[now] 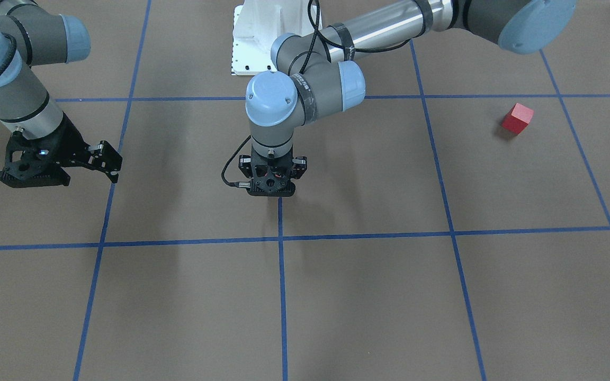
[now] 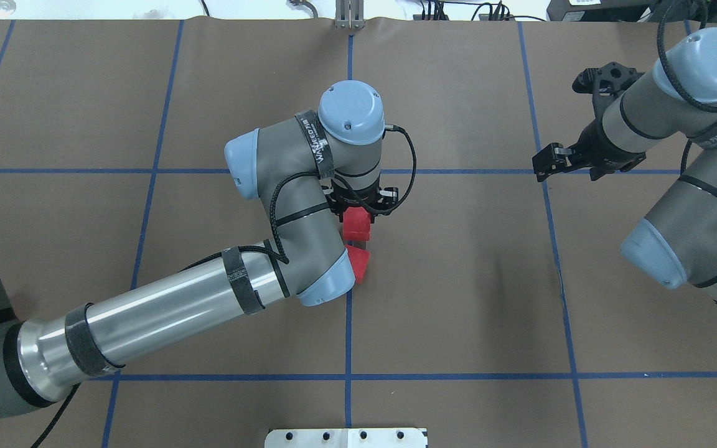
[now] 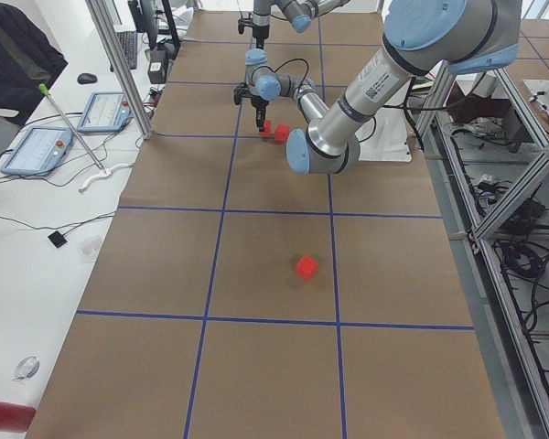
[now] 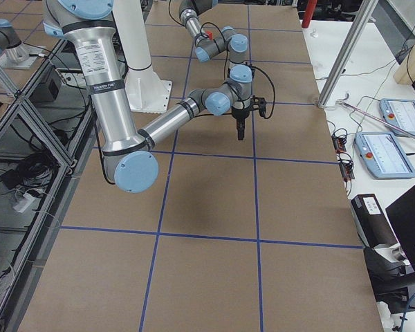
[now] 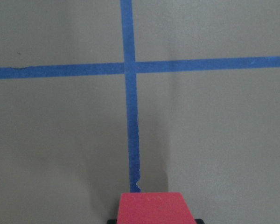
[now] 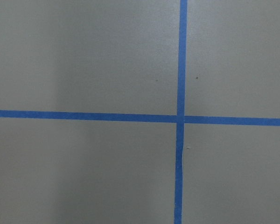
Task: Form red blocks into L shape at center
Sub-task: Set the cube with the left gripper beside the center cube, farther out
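My left gripper (image 2: 359, 210) points straight down over the table's centre and is shut on a red block (image 2: 356, 226). That block fills the bottom edge of the left wrist view (image 5: 151, 207), just short of a blue tape crossing (image 5: 127, 68). A second red block (image 2: 361, 264) lies right beside it toward the robot, partly under my left elbow; I cannot tell whether the two touch. The third red block (image 1: 517, 118) lies alone far out on my left side and also shows in the exterior left view (image 3: 306, 267). My right gripper (image 1: 112, 163) hangs open and empty above the table on my right.
Blue tape lines (image 1: 280, 275) divide the brown table into large squares. The robot's white base plate (image 1: 252, 47) sits at the table's near edge. My left forearm (image 2: 165, 311) stretches low across the left half. Tablets and cables (image 3: 37, 146) lie on a side bench.
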### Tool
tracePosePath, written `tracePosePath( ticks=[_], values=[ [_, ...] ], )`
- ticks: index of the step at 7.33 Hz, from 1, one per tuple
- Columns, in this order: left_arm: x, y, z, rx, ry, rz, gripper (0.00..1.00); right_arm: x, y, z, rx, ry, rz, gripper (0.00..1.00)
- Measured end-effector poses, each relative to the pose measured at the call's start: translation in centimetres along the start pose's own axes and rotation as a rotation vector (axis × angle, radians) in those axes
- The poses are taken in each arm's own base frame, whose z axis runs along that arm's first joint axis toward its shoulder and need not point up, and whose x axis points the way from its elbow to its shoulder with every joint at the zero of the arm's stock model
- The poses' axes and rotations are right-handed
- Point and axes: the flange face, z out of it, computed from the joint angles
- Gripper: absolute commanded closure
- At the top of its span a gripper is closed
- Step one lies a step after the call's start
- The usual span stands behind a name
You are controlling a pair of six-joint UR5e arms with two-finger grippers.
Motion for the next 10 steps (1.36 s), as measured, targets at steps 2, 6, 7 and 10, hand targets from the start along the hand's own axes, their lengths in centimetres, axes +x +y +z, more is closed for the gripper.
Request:
tracePosePath(
  ticks=[2,6,7,10],
  values=[
    [-0.04,0.21,0.10,-0.003,-0.002,-0.001,1.00,0.09,-0.07,-0.06,0.002,0.001,0.000,0.00],
    [-0.01,0.53,-0.10,-0.007,-0.003,-0.011,1.00,0.05,-0.13,-0.12,0.003,0.000,-0.001,0.00],
    [0.00,0.69,-0.34,-0.007,-0.002,-0.013,1.00,0.05,-0.13,-0.13,0.003,0.000,-0.001,0.00],
    [0.13,1.08,-0.35,-0.012,-0.004,-0.050,1.00,0.05,-0.13,-0.11,0.003,0.000,0.000,0.00]
  ],
)
